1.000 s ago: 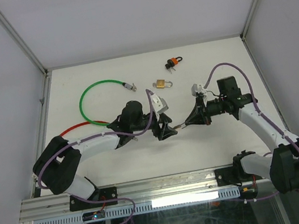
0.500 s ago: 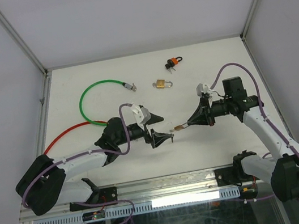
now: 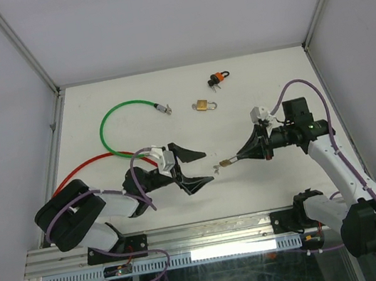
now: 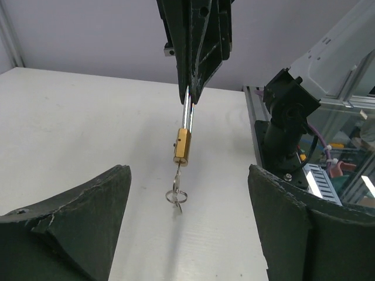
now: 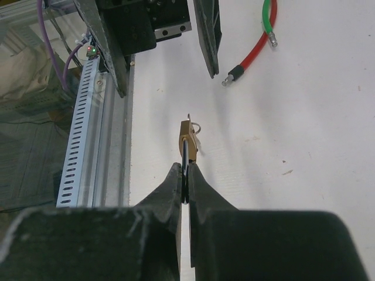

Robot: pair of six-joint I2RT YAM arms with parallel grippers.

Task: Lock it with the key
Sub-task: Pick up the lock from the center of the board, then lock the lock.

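My right gripper (image 3: 237, 156) is shut on the steel shackle of a small brass padlock (image 3: 226, 162) and holds it above the table. In the right wrist view the padlock (image 5: 188, 136) sticks out just past my shut fingertips (image 5: 185, 175). A key on a ring (image 3: 216, 169) sits in the padlock's end. In the left wrist view the padlock (image 4: 183, 146) and key ring (image 4: 176, 196) hang between my wide-open left fingers. My left gripper (image 3: 207, 167) is open and empty, a short way left of the key.
A second brass padlock (image 3: 202, 106) and a black-and-orange lock (image 3: 218, 78) lie at the back. A green cable loop (image 3: 124, 126) and a red cable (image 3: 91, 164) lie at the left; the red end (image 5: 243, 63) shows in the right wrist view.
My left gripper has opened, let go of the key and drawn back to the left. My right gripper has barely moved with the padlock.
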